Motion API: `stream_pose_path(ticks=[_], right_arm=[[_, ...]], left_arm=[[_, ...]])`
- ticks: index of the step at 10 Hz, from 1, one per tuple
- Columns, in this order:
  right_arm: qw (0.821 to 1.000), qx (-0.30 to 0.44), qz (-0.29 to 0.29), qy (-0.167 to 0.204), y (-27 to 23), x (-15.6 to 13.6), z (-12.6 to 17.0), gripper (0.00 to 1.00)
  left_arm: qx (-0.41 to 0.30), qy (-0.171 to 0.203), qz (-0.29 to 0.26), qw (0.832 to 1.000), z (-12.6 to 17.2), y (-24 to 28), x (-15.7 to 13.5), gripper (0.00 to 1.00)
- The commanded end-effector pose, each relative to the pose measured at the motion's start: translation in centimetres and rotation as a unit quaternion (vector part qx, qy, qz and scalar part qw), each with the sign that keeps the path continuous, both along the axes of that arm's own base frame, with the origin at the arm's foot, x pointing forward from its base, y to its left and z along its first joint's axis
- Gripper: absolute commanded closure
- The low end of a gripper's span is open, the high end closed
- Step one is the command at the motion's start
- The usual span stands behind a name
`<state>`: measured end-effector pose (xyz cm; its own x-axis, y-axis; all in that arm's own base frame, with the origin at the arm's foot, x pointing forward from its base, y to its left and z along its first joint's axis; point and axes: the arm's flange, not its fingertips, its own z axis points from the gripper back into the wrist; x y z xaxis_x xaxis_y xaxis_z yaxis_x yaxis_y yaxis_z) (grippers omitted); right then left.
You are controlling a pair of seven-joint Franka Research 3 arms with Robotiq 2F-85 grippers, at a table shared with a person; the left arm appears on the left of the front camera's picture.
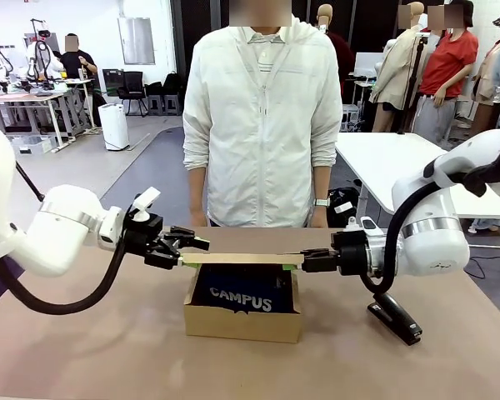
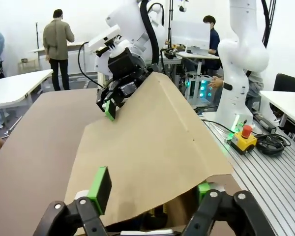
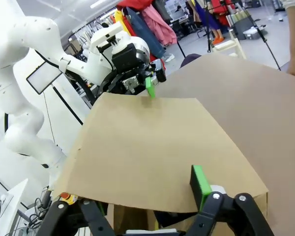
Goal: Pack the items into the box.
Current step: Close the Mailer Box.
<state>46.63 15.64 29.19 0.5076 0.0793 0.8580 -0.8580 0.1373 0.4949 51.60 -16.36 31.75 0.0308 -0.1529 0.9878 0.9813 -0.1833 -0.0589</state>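
Straddling the lid [image 1: 242, 259] from opposite ends, your left gripper [image 1: 186, 251] and right gripper [image 1: 302, 261] stand spread, jaws either side of its edges. That flap lies level over the box [image 1: 243, 319], pouch [image 1: 243, 293] inside. A stapler [image 1: 395, 319] sits on the tabletop [image 1: 108, 350] nearby.

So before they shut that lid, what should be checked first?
1. Pouch inside the box: ok.
2. Utility knife packed: cannot tell, hidden.
3. Lid flap level over the box: ok.
4. Left gripper at the flap's left edge, jaws around it: ok.
5. Right gripper at the right edge: ok.
6. Stapler outside the box, on the table: ok.
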Motion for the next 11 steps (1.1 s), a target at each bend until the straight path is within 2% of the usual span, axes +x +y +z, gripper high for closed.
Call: stream_pose_path(ticks=[1, 4, 6, 9, 10, 11], right_arm=[[1.000, 0.005, -0.007, -0.012, -2.6, -1.7, 0.6, 0.00], [0.998, 0.021, -0.060, -0.027, -6.8, -3.7, 1.1, 0.00], [0.991, 0.062, -0.115, -0.038, -7.1, -4.2, 1.8, 0.00], [0.990, 0.023, -0.128, -0.046, -1.6, -2.4, 2.8, 0.00], [0.992, 0.004, -0.113, -0.057, 0.7, -2.4, 2.8, 0.00], [0.992, -0.029, -0.103, -0.071, 2.3, -2.7, 2.9, 0.00]], left_arm=[[-0.008, -0.027, 0.038, 0.999, 0.9, 2.1, -2.1, 0.00], [-0.013, -0.062, 0.109, 0.992, 2.1, 6.3, -5.1, 0.00], [-0.064, -0.089, 0.117, 0.987, 3.0, 8.6, -6.0, 0.00], [-0.106, -0.089, 0.114, 0.984, 2.4, 6.0, -2.8, 0.00], [-0.104, -0.081, 0.108, 0.985, 1.9, 4.3, -1.3, 0.00], [-0.070, -0.071, 0.103, 0.990, 1.5, 2.4, -0.3, 0.00]])
